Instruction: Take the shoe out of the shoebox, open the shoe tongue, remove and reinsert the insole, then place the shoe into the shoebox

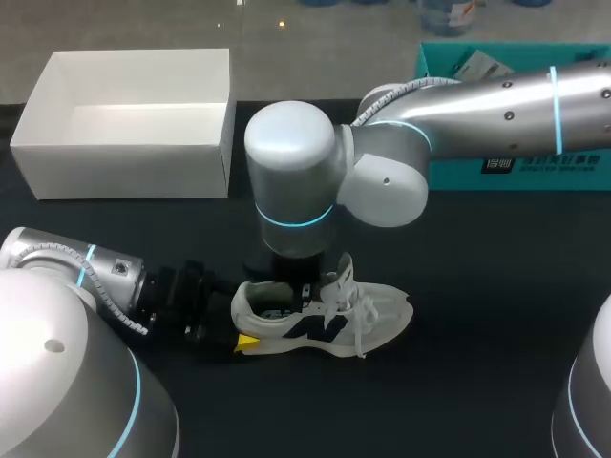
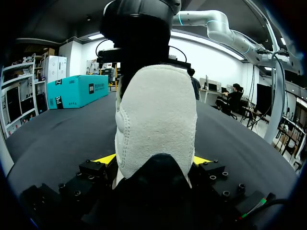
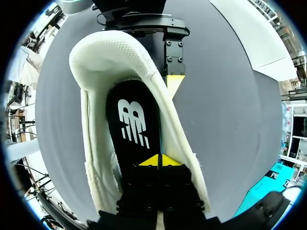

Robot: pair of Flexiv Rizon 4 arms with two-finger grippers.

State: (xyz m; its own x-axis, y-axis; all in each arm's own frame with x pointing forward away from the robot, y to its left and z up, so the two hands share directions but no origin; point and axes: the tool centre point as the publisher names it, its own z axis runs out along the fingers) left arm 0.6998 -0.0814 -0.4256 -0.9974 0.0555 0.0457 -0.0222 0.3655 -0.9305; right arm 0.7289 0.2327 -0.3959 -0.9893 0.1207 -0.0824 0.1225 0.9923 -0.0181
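A white low-top shoe (image 1: 325, 320) with a dark side mark lies on its sole on the black surface (image 1: 477, 363), toe toward the right arm's side, well apart from the open white cardboard shoebox (image 1: 124, 172) at the far left.

The left end effector (image 2: 153, 160) is clamped on the shoe's padded heel, one yellow tip on each side. The head view shows it low at the heel (image 1: 239, 339).

The right arm comes down over the shoe's opening. In its wrist view the right end effector (image 3: 159, 160) is inside the shoe with its yellow tips drawn together, just over the black insole (image 3: 134, 124). I cannot tell whether they pinch the insole.

The insole carries a white striped logo near the heel. A teal box (image 1: 516, 172) with white print on its side stands at the far right of the surface.
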